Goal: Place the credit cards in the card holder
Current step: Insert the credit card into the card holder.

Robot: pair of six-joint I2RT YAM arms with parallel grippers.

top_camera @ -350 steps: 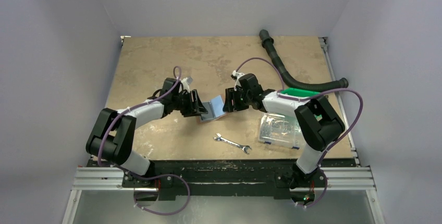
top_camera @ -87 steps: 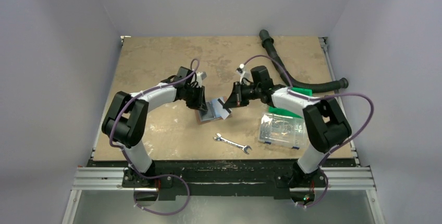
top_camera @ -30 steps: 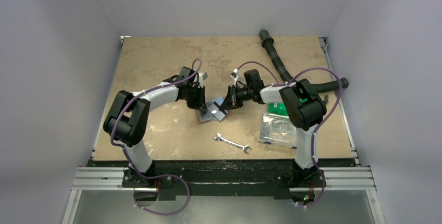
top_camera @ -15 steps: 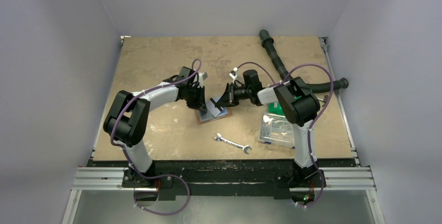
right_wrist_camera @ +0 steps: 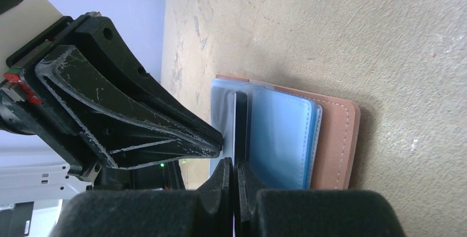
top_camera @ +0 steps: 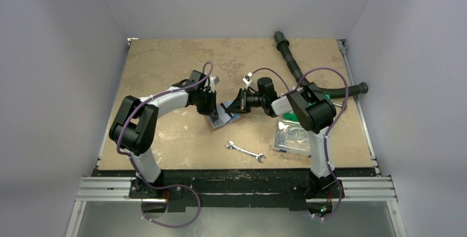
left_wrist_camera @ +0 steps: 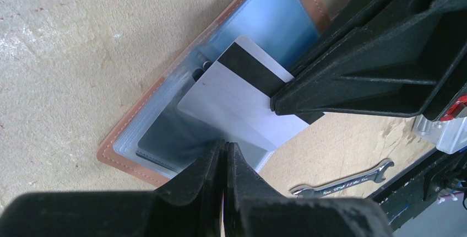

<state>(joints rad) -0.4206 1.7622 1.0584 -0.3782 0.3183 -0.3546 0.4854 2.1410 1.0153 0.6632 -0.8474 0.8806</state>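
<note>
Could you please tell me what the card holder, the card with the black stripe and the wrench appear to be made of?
The card holder looks like reddish-brown leather or imitation, matte, with a stitched rim; its inner sleeves seem clear glossy plastic, catching glare. The card is probably plastic, smooth pale face with a black stripe. The wrench is metal, by its bright silvery shine.

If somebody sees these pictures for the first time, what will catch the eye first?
Both arms meet at mid-table over the open brown card holder. The right hand pinches a white credit card with a black stripe over its clear sleeves, whose edge the left hand grips. A wrench lies nearer the front edge.
</note>
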